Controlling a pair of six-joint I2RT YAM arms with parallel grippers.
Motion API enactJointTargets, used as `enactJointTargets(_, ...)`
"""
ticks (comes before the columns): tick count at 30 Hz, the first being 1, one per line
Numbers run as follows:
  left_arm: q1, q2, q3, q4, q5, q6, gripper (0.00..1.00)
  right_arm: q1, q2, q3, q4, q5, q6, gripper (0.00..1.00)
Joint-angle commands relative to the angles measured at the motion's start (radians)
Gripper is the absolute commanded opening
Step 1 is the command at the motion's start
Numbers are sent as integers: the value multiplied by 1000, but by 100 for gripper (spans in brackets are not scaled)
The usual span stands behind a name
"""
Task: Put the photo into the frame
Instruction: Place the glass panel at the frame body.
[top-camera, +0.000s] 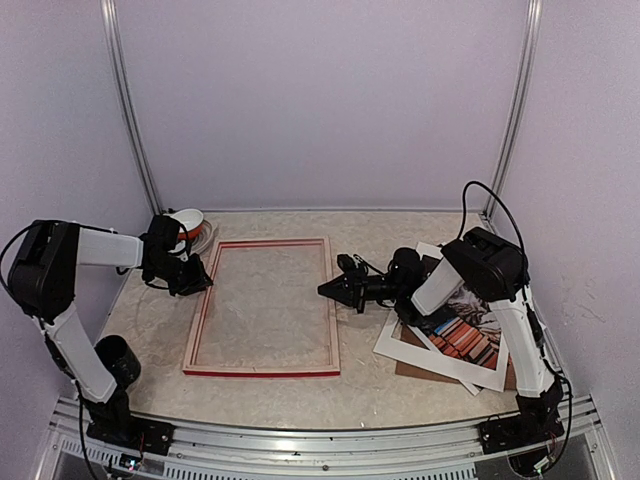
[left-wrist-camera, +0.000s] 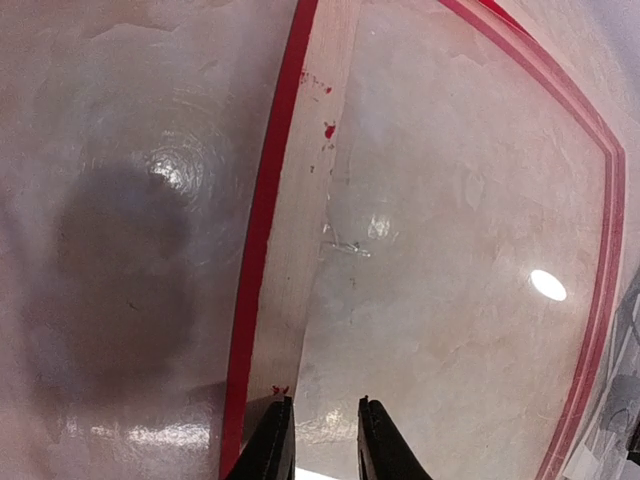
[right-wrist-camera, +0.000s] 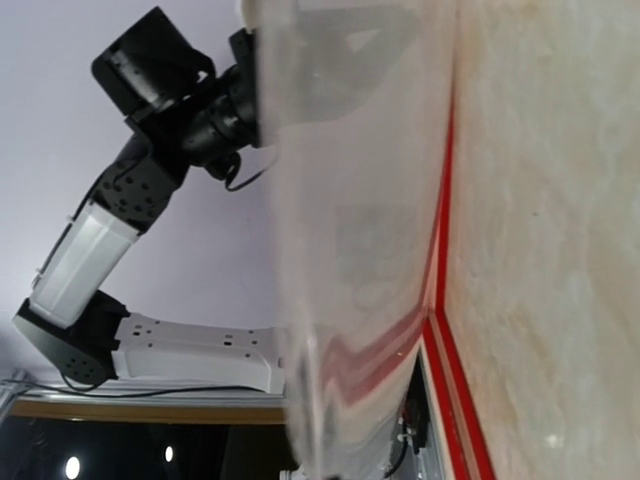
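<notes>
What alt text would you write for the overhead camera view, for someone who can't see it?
A large picture frame lies flat on the table, pale wooden back up, the left gripper at its left rail and the right gripper at its right rail. The photo lies to the right, partly under the right arm.

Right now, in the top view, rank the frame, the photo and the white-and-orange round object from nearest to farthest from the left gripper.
1. frame: its left rail lies right at the left gripper.
2. white-and-orange round object: just behind the gripper, back left.
3. photo: far right, beyond the frame.
</notes>
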Motion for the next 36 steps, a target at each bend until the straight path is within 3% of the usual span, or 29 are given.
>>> enactJointTargets(1,4,22,3,-15,11,-5,23,1,27,25,54,-16,14,7)
enactJointTargets(4,4,20,3,-13,14,-4,23,2,39,38,58,-23,11,22)
enactJointTargets(8,4,22,3,-14,15,-5,23,0,34,65,-59,-35,-68,32)
enactJointTargets(13,4,20,2,-12,16,-6,23,0,27,109,-202,-43,-182,33)
enactJointTargets(21,3,19,0,-11,16,-7,23,2,43,144,-265,-52,-222,30)
enactJointTargets(31,3,23,3,-11,19,-7,23,3,-64,213,-853,6,-667,44)
enactJointTargets(36,3,24,3,-10,20,-7,23,5,-100,274,-1080,63,-812,51)
